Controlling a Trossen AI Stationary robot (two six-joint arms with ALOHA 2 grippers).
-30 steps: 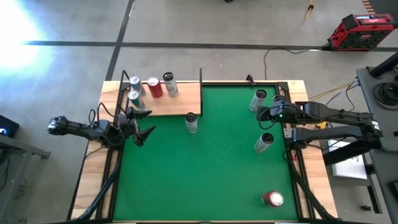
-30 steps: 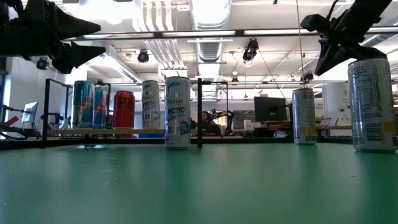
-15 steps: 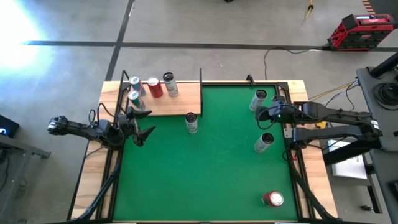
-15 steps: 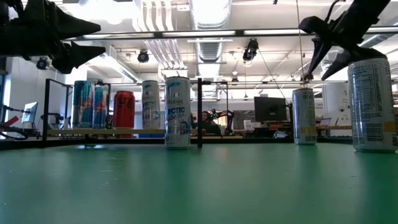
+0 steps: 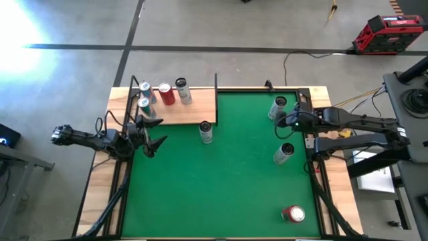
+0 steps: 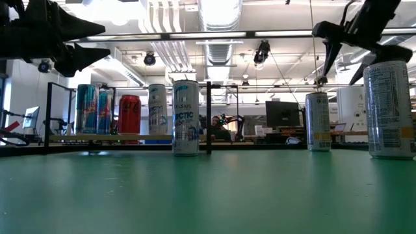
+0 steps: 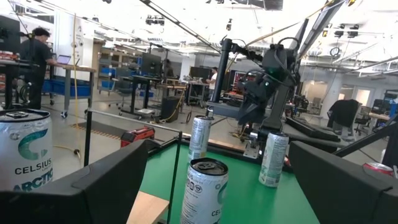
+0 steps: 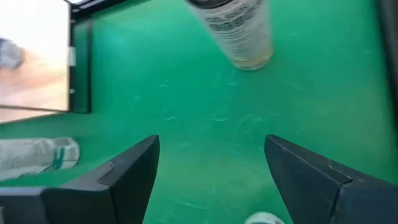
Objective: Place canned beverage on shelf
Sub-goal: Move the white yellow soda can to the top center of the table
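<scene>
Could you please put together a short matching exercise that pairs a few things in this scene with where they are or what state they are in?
Things:
1. red can
2. right gripper
3. red-topped can
4. left gripper

Places or states:
A. open above the green mat, between two silver cans at the mat's right side
B. standing on the shelf among other cans
C. open, hanging just off the shelf's near edge
D. alone near the mat's near right corner

Pairs: 1-B, 2-A, 3-D, 4-C
</scene>
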